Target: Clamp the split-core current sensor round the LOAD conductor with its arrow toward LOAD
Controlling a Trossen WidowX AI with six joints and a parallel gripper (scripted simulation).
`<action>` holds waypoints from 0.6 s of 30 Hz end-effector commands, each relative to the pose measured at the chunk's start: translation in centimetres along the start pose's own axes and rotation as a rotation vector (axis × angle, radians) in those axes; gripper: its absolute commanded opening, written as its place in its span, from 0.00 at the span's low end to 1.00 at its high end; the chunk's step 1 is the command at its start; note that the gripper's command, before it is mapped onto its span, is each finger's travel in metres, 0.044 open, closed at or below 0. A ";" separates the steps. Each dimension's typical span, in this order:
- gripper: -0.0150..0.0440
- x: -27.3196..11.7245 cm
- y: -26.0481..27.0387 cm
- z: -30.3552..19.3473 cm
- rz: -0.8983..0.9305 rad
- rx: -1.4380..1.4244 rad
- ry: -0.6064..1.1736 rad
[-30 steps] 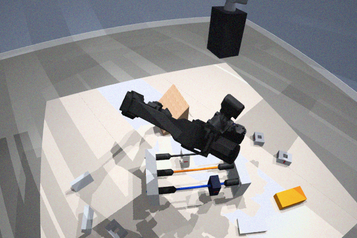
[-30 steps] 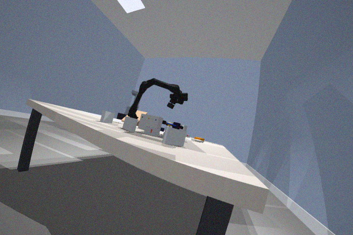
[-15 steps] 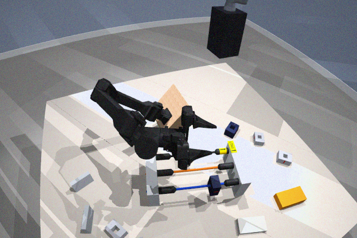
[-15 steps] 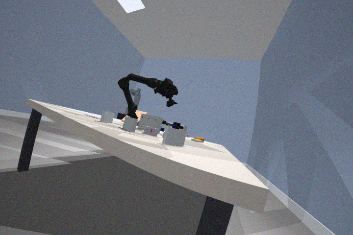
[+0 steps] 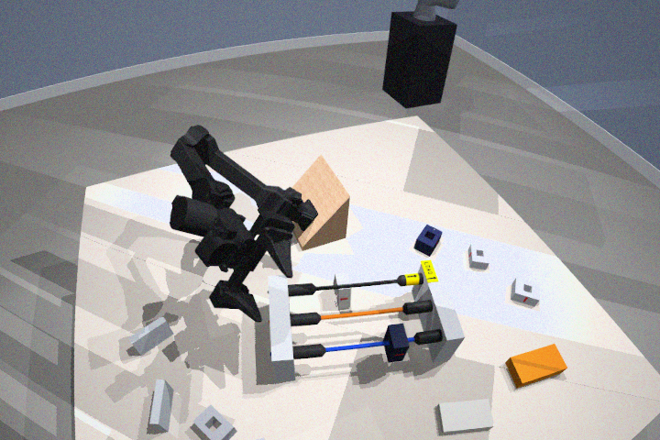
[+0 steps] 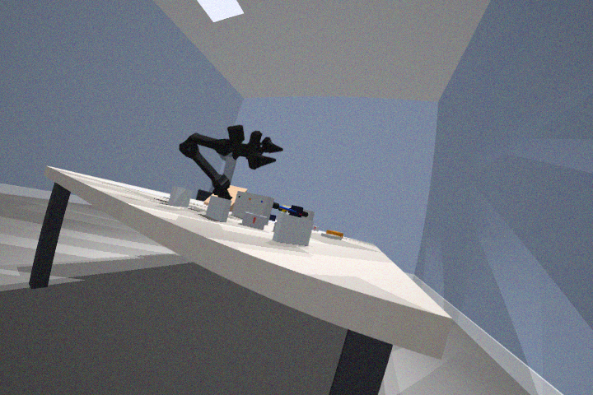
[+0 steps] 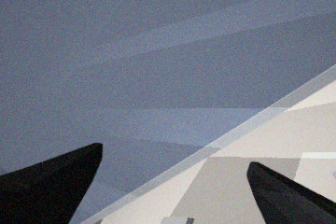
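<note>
The hand [image 5: 274,297] [image 6: 278,155] [image 7: 176,160] is spread wide with nothing between its fingers, raised above the counter [image 5: 382,410] [image 6: 259,260] [image 7: 194,205] by the rack's left end block [image 5: 280,319] [image 6: 253,205]. A pale split-core sensor [image 5: 344,301] with a red mark appears at the black LOAD conductor [image 5: 364,283]; whether it encircles it is unclear. A dark blue sensor [image 5: 396,342] [image 6: 296,211] sits on the blue conductor [image 5: 354,346], right of centre.

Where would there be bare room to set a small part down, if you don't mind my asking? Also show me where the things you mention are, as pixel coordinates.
Beside the orange block [image 5: 535,366] [image 6: 334,233], toward the navy sensor-like block [image 5: 423,246]; also behind the wooden wedge [image 5: 323,192]. Around the three conductors it is crowded.
</note>
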State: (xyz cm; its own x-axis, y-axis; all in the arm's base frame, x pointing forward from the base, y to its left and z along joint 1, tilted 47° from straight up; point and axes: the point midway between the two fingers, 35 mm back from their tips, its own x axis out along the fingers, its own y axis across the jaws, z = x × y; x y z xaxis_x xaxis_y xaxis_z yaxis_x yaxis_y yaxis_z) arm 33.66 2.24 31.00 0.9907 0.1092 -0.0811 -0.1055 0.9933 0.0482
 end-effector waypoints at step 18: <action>1.00 5.1 6.5 -12.0 -0.049 -0.020 0.539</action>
State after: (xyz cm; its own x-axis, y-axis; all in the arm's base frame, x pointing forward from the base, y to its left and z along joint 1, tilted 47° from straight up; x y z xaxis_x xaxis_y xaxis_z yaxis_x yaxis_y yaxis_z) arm 36.78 6.47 22.68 0.8997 0.0508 -0.4336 -0.0424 0.9987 0.0289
